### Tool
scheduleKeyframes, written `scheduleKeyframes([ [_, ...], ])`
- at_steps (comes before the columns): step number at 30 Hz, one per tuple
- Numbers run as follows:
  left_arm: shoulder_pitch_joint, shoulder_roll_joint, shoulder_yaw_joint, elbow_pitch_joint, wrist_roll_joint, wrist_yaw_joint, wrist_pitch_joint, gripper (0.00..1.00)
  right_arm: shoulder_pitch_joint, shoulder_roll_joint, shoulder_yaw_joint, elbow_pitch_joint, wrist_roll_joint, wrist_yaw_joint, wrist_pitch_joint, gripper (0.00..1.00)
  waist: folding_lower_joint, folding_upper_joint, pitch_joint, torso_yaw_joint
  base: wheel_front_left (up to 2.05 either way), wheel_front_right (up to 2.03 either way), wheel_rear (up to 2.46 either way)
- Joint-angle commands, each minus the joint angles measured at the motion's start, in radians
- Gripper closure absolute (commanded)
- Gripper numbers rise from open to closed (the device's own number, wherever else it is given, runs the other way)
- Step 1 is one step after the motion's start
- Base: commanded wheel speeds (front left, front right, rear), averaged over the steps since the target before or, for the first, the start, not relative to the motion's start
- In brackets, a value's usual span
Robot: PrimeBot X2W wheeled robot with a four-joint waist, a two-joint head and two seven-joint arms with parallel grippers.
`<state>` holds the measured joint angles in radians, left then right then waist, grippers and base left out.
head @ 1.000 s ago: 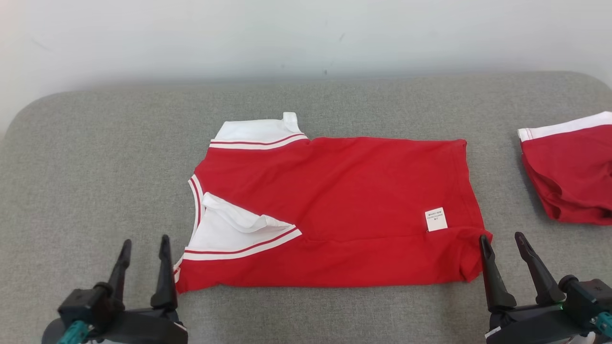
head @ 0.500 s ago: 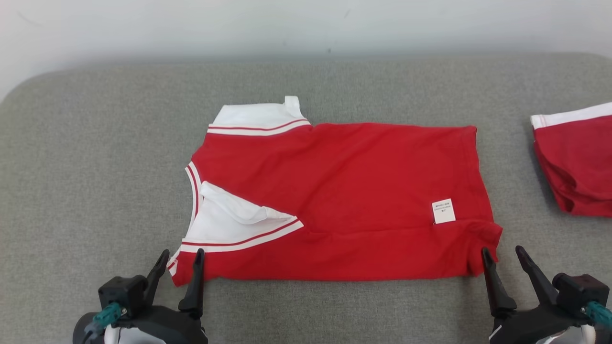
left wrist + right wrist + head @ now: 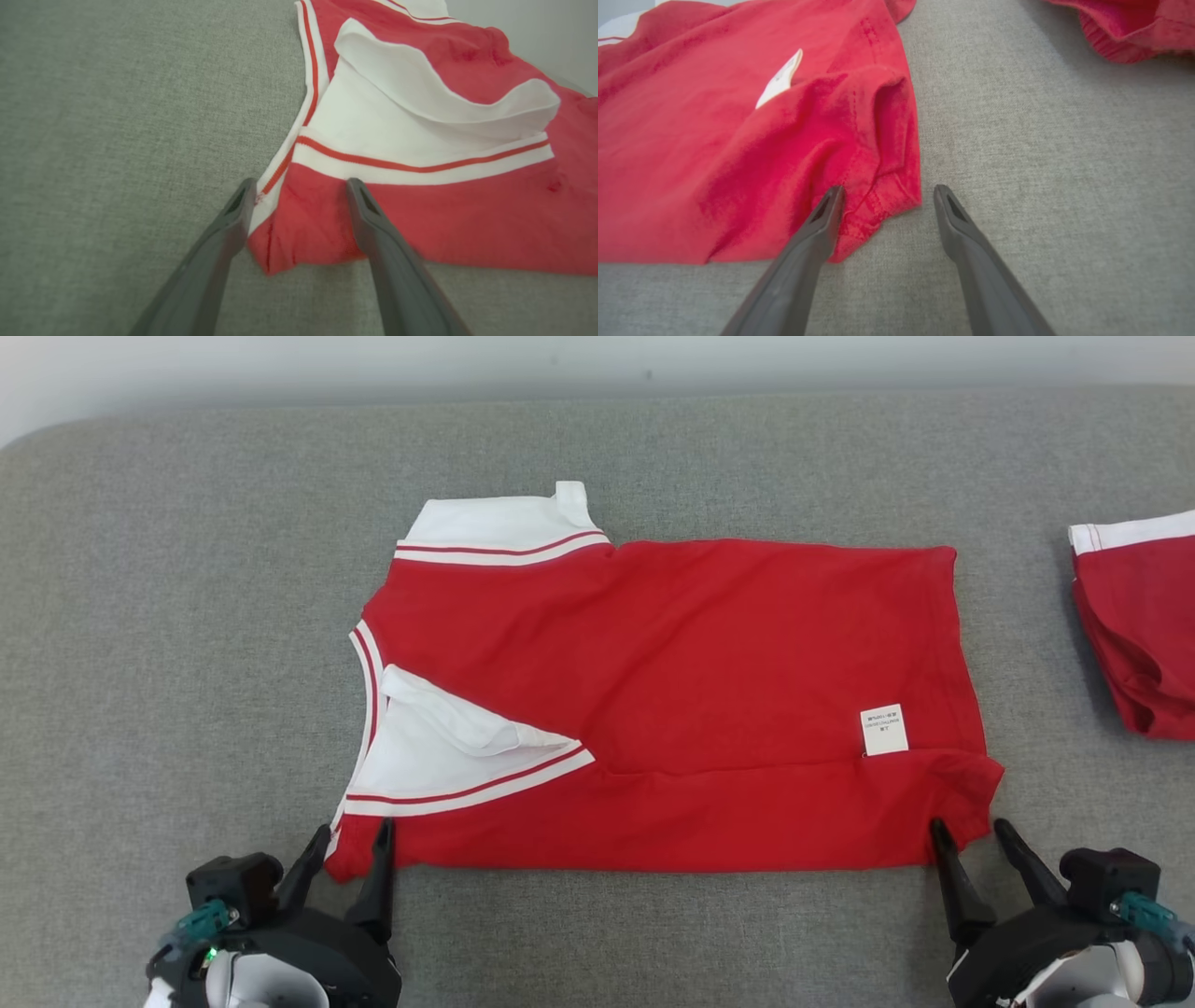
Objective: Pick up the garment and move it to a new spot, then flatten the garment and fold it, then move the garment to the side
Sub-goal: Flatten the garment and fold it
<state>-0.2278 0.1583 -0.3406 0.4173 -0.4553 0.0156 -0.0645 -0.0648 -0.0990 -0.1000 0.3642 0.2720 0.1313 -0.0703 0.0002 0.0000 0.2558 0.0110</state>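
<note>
In the head view, the garment [image 3: 672, 709], a red cloth shirt with white, red-striped sleeves, lies spread flat and sideways in the middle of the grey woven padded surface [image 3: 187, 569]. Its neckline faces left, and a small white label [image 3: 884, 730] sits near its hem on the right. The left gripper [image 3: 352, 829] stands at the shirt's near left corner and the right gripper [image 3: 967, 825] at its near right corner, both with jaws spread wide. A second red garment with a white band [image 3: 1139, 625] lies apart at the right edge.

In the left wrist view, the near shoulder corner lies between the spread dark fingers [image 3: 373, 224], one over red cloth and one at the white trim.

In the right wrist view, one finger overlaps the rumpled hem corner while the other is over bare grey surface.
</note>
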Motion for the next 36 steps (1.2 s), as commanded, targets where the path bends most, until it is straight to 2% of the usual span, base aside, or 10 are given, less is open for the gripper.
scheduleKeyframes([
  [1,-0.006,0.002,0.004,0.016,-0.013,-0.003,0.017,0.00,-0.018,-0.008,0.004,0.019,0.006,-0.001,0.014,0.00,-0.0002,0.0000,0.004,0.002,0.00,0.00,0.00],
  [2,-0.005,0.000,0.003,0.022,-0.018,-0.003,0.029,0.03,-0.023,-0.008,0.008,0.029,0.013,-0.001,0.020,0.00,-0.0002,0.0000,0.005,0.002,0.00,0.00,0.00],
  [3,-0.004,-0.003,0.003,0.024,-0.028,-0.004,0.038,0.15,-0.029,-0.004,0.013,0.035,0.026,-0.001,0.021,0.00,-0.0002,0.0000,0.006,0.002,0.00,0.00,0.00],
  [4,-0.003,-0.003,0.003,0.025,-0.035,-0.006,0.048,0.48,-0.032,-0.004,0.020,0.044,0.033,-0.001,0.031,0.29,-0.0002,0.0000,0.006,0.002,0.00,0.00,0.00],
  [5,-0.001,-0.005,0.002,0.026,-0.044,-0.011,0.057,0.60,-0.035,-0.005,0.028,0.053,0.041,-0.001,0.041,0.53,-0.0002,0.0000,0.007,0.002,0.00,0.00,0.00],
  [6,0.001,-0.007,0.002,0.024,-0.054,-0.018,0.065,1.00,-0.038,-0.005,0.036,0.059,0.053,-0.001,0.046,0.85,-0.0002,0.0000,0.007,0.001,0.00,0.00,0.00],
  [7,0.002,-0.007,-0.001,0.023,-0.049,-0.019,0.073,1.00,-0.039,-0.008,0.043,0.065,0.057,-0.001,0.050,1.00,-0.0002,0.0000,0.008,0.001,0.00,0.00,0.00],
  [18,0.046,0.016,0.005,-0.052,-0.074,-0.004,0.099,1.00,0.023,-0.033,0.049,0.012,0.128,-0.002,0.070,1.00,-0.0002,0.0000,-0.014,-0.002,0.00,0.00,0.00],
  [27,0.214,0.075,0.023,-0.286,-0.088,0.076,0.188,1.00,0.187,-0.040,0.006,-0.181,0.147,-0.002,0.192,1.00,-0.0002,0.0000,-0.030,0.003,0.00,0.00,0.00],
  [36,0.320,0.083,0.011,-0.404,-0.112,0.120,0.264,1.00,0.272,-0.002,-0.017,-0.268,0.142,-0.002,0.280,1.00,-0.0002,0.0000,-0.034,-0.001,0.00,0.00,0.00],
])
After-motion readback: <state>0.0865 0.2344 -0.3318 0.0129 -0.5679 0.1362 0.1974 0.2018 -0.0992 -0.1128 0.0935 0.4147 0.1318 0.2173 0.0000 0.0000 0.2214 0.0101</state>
